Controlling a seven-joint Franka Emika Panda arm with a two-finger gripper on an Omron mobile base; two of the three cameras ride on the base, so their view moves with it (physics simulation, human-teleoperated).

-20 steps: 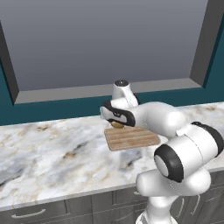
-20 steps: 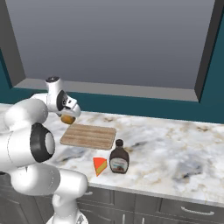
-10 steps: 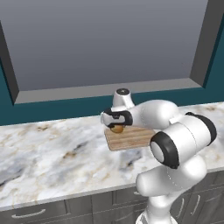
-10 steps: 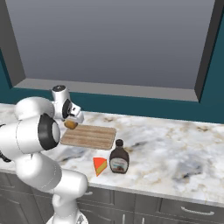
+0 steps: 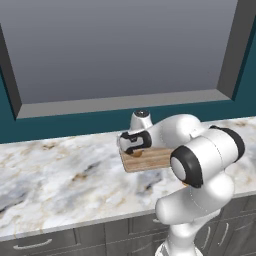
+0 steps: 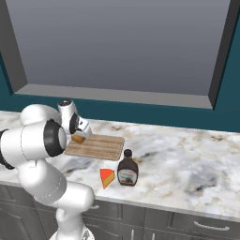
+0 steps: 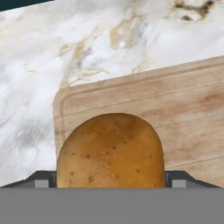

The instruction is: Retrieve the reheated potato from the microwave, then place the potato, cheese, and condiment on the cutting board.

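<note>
- One label shows: the brown condiment bottle has a pale label on its front, its writing too small to read; no other writing can be made out
- One container in sight, that same bottle, dark brown with a darker cap, standing upright on the marble counter; its contents cannot be told apart from its colour
- The cutting board lies flat on the counter, light wood with striped grain and a groove along its rim; in the hand view its corner sits beneath the potato
- The potato sits between the fingers, golden-brown and speckled, over the board's far-left corner; whether it touches the board cannot be told
- The fingers stand wide, one tip at each side of the potato, closed on it; from the right base view the potato shows as an orange-brown spot under the hand at the board's left end
- The cheese, an orange wedge with a red face, lies on the counter just left of the bottle, in front of the board and apart from it
</note>
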